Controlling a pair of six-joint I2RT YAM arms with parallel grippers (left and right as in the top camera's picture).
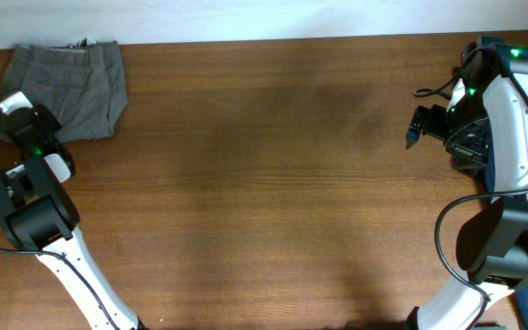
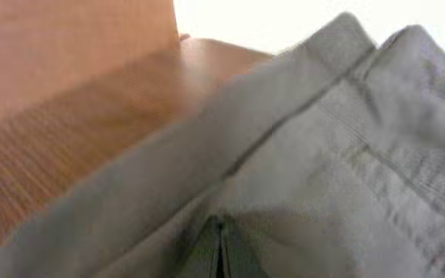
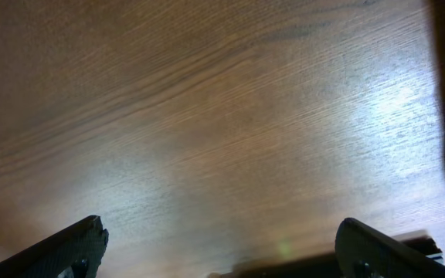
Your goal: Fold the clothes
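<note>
The clothes (image 1: 71, 82) are grey shorts lying folded into a compact stack at the table's far left corner. They fill the left wrist view (image 2: 323, 154), with a waistband seam and stitching showing. My left gripper (image 1: 18, 108) is at the stack's front left edge. Its fingers (image 2: 221, 251) are pressed together with grey cloth gathered round the tips. My right gripper (image 1: 426, 126) is far off at the right side of the table. It is open and empty (image 3: 222, 232) over bare wood.
The brown wooden table (image 1: 273, 183) has a white wall along its far edge. The right arm's base and cables (image 1: 484, 110) stand at the right edge. The left arm's body (image 1: 30, 206) reaches in from the front left.
</note>
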